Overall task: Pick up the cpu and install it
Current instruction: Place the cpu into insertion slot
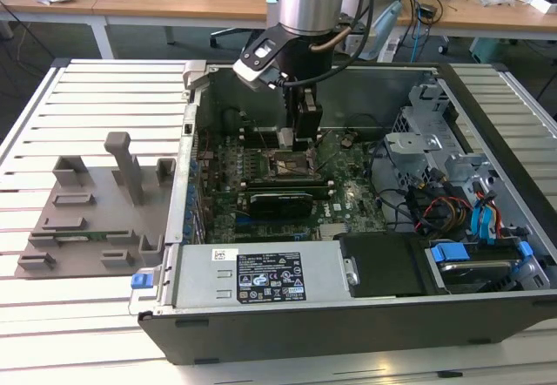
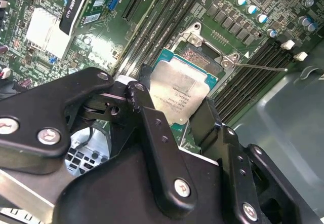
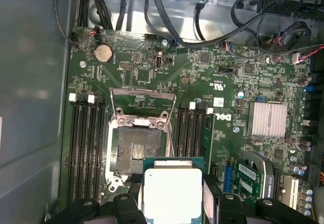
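Fingers (image 2: 152,127) closed on cpu (image 3: 172,191) edges, held over motherboard (image 3: 152,67), near open socket (image 3: 136,150).

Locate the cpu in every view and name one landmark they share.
Exterior view: too small to make out; the gripper hangs just above the socket.
First wrist view: the cpu, held in the gripper, near the open socket.
Second wrist view: the cpu, held in the gripper, partly covering the socket.
Shared landmark: the socket.
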Motion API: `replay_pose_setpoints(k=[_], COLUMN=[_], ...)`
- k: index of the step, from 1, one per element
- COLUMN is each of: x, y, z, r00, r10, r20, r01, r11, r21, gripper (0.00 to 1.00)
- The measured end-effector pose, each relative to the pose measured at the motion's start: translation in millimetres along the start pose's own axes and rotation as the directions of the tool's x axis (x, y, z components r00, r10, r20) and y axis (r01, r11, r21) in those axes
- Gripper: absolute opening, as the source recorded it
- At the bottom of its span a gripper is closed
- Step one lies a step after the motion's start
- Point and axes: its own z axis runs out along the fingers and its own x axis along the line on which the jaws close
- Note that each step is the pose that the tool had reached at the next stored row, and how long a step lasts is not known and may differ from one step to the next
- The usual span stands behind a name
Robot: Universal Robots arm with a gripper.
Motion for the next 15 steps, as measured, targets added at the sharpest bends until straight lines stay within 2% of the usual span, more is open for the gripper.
replay_pose_setpoints(k=[15], x=[0.5], y=[0.9], z=[6.2], r00=[1.0000], r10=[0.000], r20=[0.0000], r01=[0.000], r11=[1.0000], r21=[0.0000], gripper=[0.55])
